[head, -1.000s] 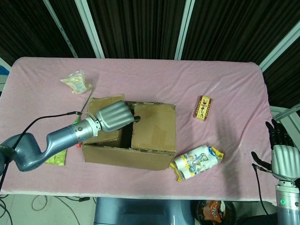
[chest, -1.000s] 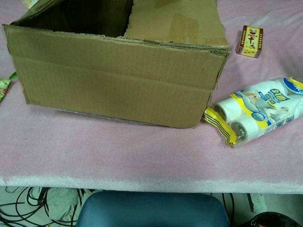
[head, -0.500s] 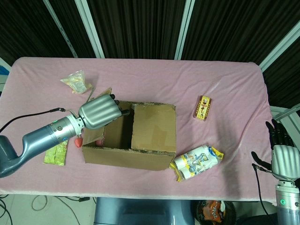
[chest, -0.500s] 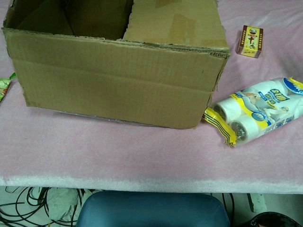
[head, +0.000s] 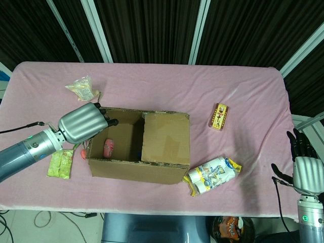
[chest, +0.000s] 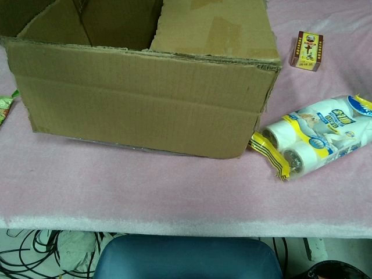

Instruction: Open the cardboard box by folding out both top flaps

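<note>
Cardboard box (head: 139, 147): left hand (head: 83, 123) grips its left flap, folded outward. Right flap (head: 165, 137) is next; right hand (head: 308, 173) hangs idle, fingers apart.

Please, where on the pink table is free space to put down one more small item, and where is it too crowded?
Bare cloth lies along the far edge of the table, behind the cardboard box, and between the box and the small red-and-yellow carton. The near strip in front of the box is bare too. It is crowded by the left hand and beside the tissue pack.
</note>
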Motion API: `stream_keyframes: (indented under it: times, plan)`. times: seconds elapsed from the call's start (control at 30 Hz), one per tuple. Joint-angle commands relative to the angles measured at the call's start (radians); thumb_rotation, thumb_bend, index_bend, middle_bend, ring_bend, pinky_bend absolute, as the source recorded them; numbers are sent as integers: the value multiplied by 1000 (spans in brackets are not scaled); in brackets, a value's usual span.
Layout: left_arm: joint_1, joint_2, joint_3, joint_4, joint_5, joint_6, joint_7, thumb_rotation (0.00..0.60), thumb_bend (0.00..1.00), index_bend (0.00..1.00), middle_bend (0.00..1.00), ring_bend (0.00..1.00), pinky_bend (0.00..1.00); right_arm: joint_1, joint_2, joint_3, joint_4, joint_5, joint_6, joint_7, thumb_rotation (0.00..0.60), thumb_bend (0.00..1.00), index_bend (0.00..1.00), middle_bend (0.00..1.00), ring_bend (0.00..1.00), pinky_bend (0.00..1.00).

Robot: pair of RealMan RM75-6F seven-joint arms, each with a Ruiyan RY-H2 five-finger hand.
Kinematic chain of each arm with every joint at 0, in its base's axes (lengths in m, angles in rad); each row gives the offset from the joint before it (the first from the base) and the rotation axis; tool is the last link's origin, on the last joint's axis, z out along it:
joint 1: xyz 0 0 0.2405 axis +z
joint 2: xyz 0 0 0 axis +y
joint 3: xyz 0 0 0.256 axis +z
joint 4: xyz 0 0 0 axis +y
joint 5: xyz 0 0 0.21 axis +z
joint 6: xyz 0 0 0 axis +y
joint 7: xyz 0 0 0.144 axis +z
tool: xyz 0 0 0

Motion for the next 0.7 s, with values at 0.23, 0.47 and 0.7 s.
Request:
stream_keyframes:
  times: [0.23, 0.47, 0.7]
  plan:
    - [79, 70, 34, 13, 46, 94, -49, 600, 922, 341, 602, 489, 477, -1, -1, -2, -2, -2, -1, -5, 600, 278, 0, 0, 0, 212]
    - [152, 122, 55, 29, 73, 174, -72, 600, 922, 341, 600, 488, 477, -1, -3, -3, -2, -2, -3, -8, 600, 278, 0, 0, 0, 212]
    - [202, 134, 69, 50, 85, 197, -81, 600, 920, 336, 597, 487, 477, 0, -5, -4, -4, -2, -7, -14, 600, 279, 0, 0, 0, 212]
